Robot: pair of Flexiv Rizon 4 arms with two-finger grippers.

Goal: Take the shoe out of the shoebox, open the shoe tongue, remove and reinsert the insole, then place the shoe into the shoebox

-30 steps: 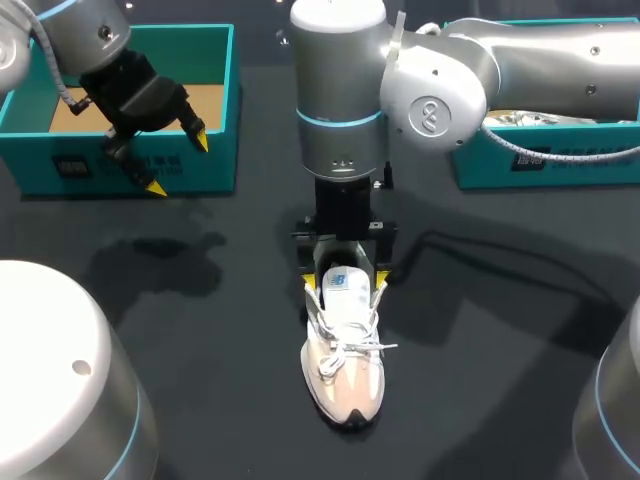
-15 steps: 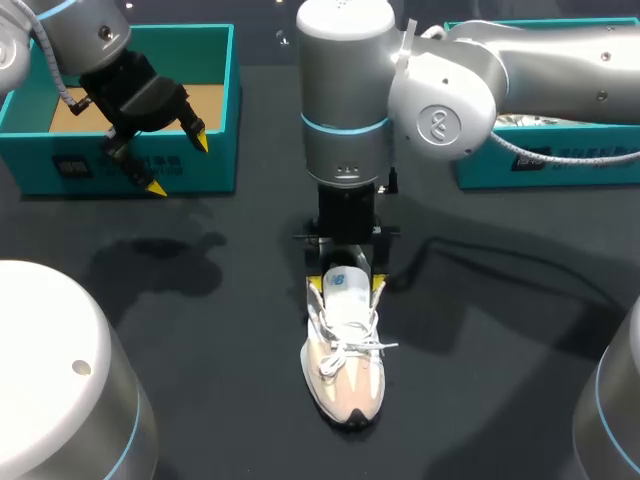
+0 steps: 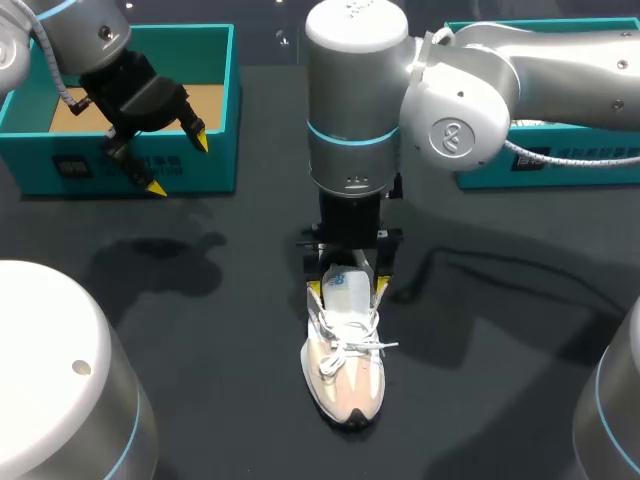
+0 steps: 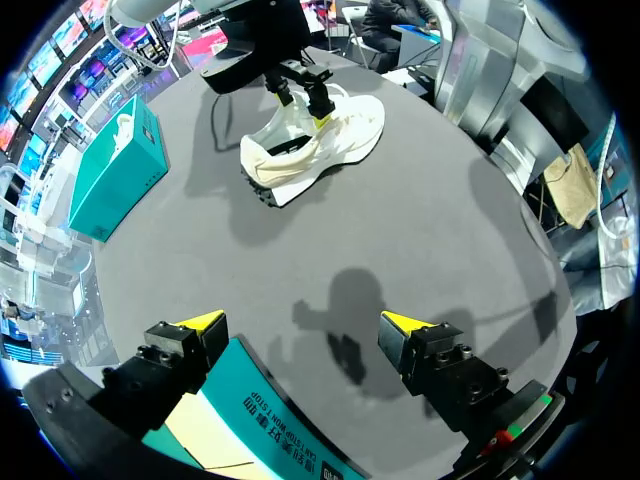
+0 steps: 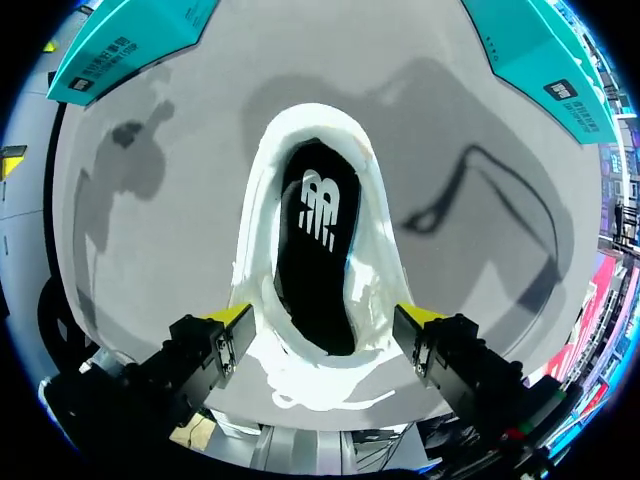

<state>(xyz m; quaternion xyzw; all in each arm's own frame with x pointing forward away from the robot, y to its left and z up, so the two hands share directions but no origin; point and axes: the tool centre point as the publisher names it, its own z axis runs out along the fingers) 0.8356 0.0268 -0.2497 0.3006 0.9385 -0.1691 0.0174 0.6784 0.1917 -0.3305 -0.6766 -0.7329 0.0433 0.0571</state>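
Straddling shoe (image 3: pixel 343 365), perhaps touching: right gripper (image 3: pixel 347 290)

The shoe (image 3: pixel 343 372) has a pale woven cloth upper, soft cord laces (image 3: pixel 350 349) and a matt dark insole (image 5: pixel 312 282) with white print. The table (image 3: pixel 200 330) is matt and dark, without shine. The shoebox (image 3: pixel 216 160) is smooth teal card, raw brown card inside. The right arm (image 3: pixel 355 100) wears smooth, satin silver casing.
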